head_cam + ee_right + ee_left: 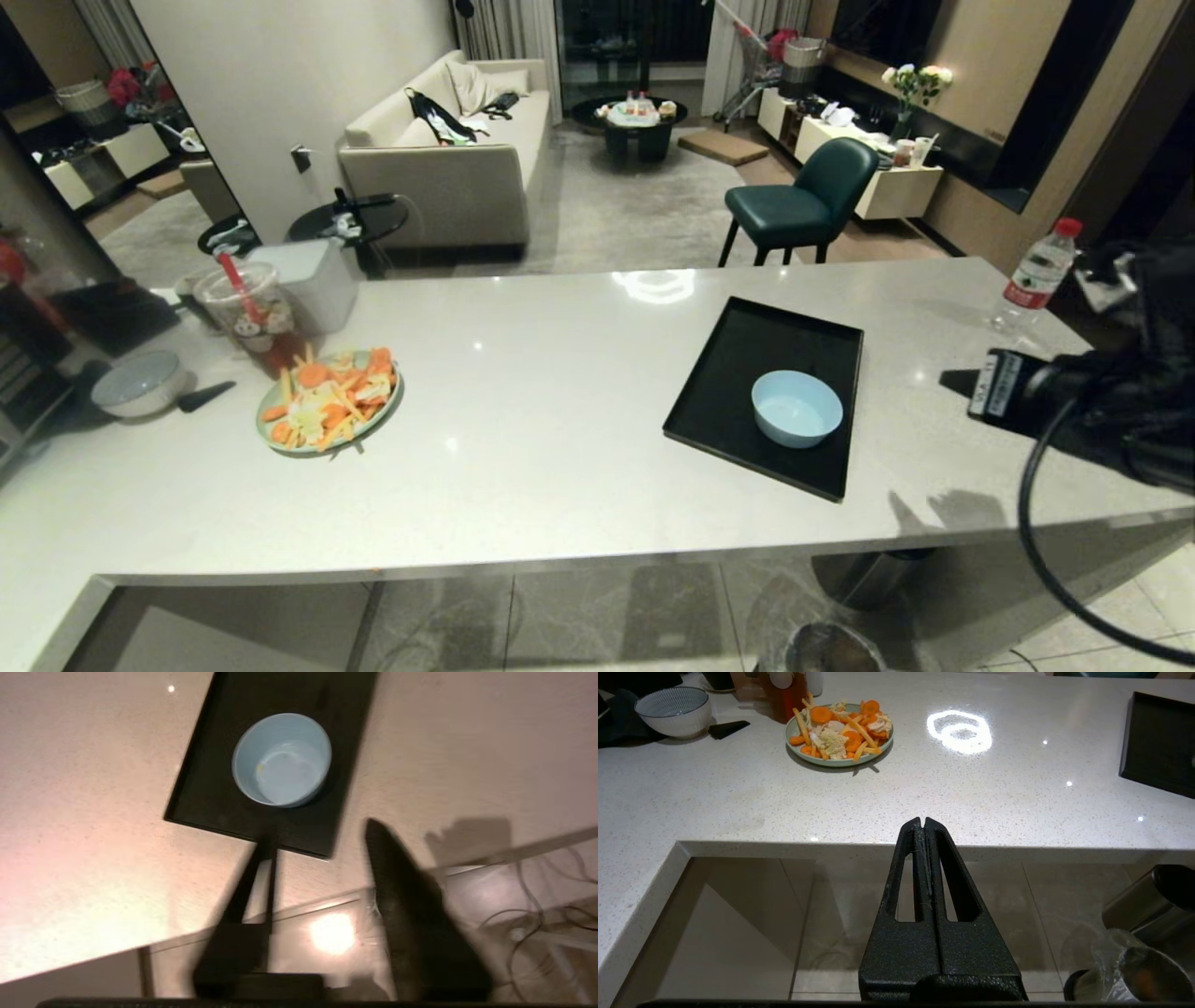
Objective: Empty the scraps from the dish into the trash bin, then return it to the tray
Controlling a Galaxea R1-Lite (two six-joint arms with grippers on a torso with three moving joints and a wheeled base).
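Observation:
The light-blue dish (796, 408) stands upright on the near part of the black tray (738, 373) on the counter. The right wrist view shows the dish (281, 759) holding only a tiny yellowish speck; the scraps are otherwise out of view. My right gripper (320, 833) hovers open and empty over the counter just off the tray's (210, 798) near right corner, apart from the dish. My right arm (1102, 401) reaches in from the right. The trash bin (1150, 975) with its clear liner stands on the floor below the counter. My left gripper (923, 821) is parked, shut, before the counter edge.
A pale-green plate of carrot slices (329, 401), a grey-white bowl (140, 383) and a drink cup (250, 313) sit at the counter's left. A water bottle (1036, 275) stands far right. A second steel bin (1157, 900) is beside the trash bin. A cable (1036, 551) hangs from my right arm.

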